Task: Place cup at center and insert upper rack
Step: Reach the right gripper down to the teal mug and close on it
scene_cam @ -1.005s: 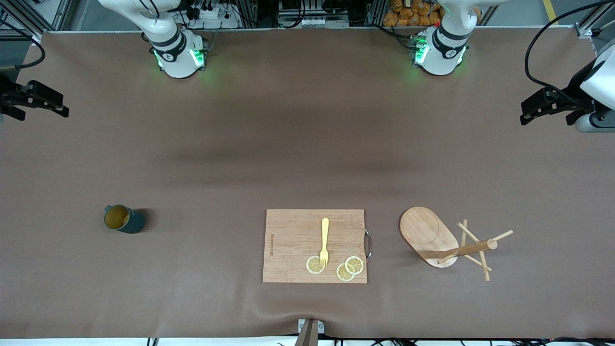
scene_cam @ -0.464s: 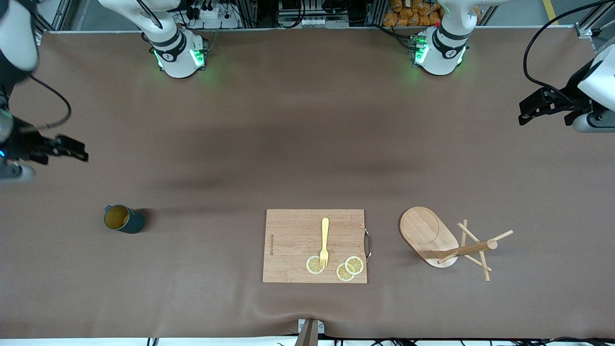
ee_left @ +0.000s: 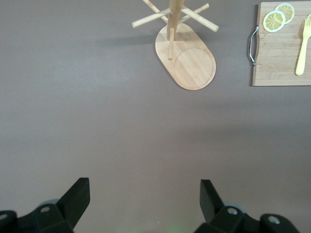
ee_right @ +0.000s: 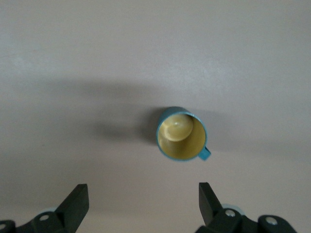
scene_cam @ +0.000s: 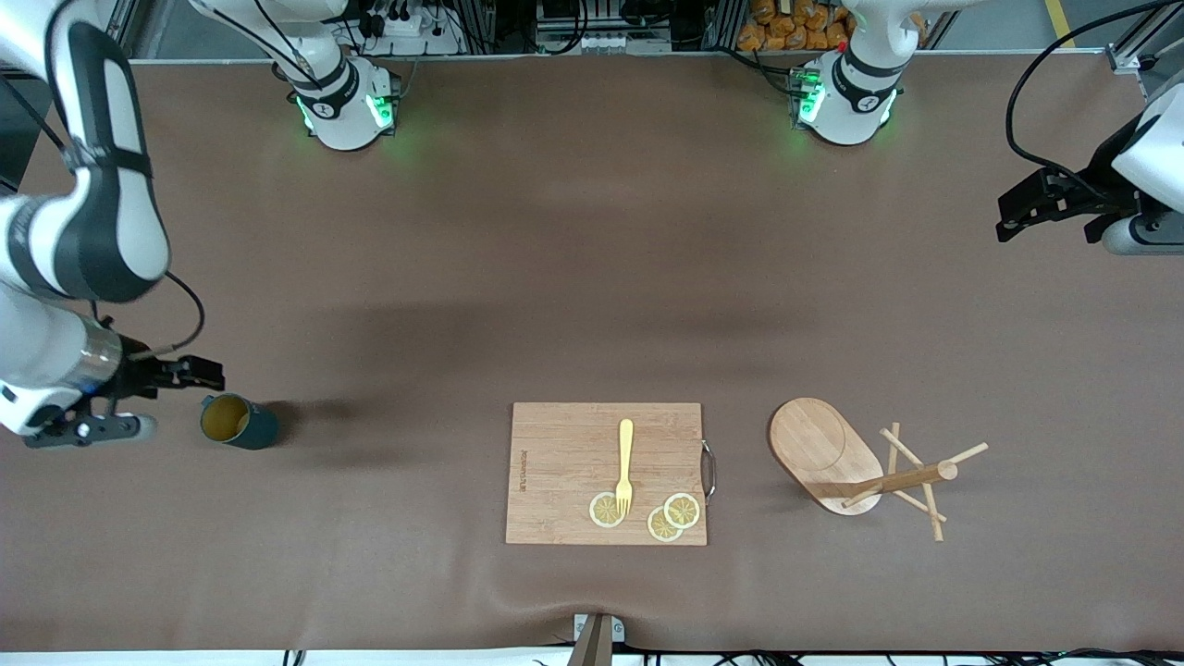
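Step in hand: the approach to the cup [scene_cam: 239, 422] is judged to be under way; nothing is gripped yet, and the rack step is not begun.
Right gripper [scene_cam: 199, 374]: it is held above the table at the right arm's end, just beside the cup. In the right wrist view its fingers [ee_right: 75, 203] are seen spread wide and empty.
Cup: it stands upright on the bare table [scene_cam: 592, 240], well apart from the centre. Its yellowish inside and its loop handle are shown plainly in the right wrist view [ee_right: 181, 134].
Left gripper [scene_cam: 1036, 205]: it is held over the table's edge at the left arm's end, where the arm waits. Its fingers [ee_left: 74, 198] are seen wide apart with nothing between them.
Upper rack [scene_cam: 856, 465]: it stands upright near the left arm's end, beside the cutting board [scene_cam: 606, 473], its flat base resting on the table.
Next move: the open fingers would need to be brought around the cup's wall, clear of the handle, and then closed before any carry to the centre.
Views compared: the handle's direction is given clearly only by the right wrist view. The rack, the fork [ee_left: 303, 46] and the lemon slices [ee_left: 273, 20] are shown by the left wrist view, but the cup is not. Only the front view takes in both ends at once.
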Available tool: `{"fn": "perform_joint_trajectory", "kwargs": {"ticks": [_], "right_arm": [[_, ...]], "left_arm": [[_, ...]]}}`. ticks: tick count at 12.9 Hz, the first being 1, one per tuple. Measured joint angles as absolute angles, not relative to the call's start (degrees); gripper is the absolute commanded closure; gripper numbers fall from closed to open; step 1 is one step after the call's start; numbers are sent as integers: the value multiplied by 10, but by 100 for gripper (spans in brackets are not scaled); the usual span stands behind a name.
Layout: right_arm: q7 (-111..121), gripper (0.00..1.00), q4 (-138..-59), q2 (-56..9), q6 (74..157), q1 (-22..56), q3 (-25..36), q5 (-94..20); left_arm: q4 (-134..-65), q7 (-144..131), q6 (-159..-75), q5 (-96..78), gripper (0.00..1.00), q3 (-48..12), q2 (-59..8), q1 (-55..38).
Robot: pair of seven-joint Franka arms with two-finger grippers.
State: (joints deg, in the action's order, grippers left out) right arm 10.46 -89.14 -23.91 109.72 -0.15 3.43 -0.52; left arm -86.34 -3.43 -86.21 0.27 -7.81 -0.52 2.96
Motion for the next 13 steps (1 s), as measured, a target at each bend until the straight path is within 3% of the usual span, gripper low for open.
{"fn": "perform_joint_trajectory", "kwargs": {"ticks": [4,13], "right_arm": [[140,0,-897,-301,1153,-8,37,-5],[145,3,-898,-366,1165,-12,38,-24]], "left_arm": [[-864,-34,-862,-1,0,-78,-6,29],[-874,-34,-861,-1,0,-74,-13,39]]}}
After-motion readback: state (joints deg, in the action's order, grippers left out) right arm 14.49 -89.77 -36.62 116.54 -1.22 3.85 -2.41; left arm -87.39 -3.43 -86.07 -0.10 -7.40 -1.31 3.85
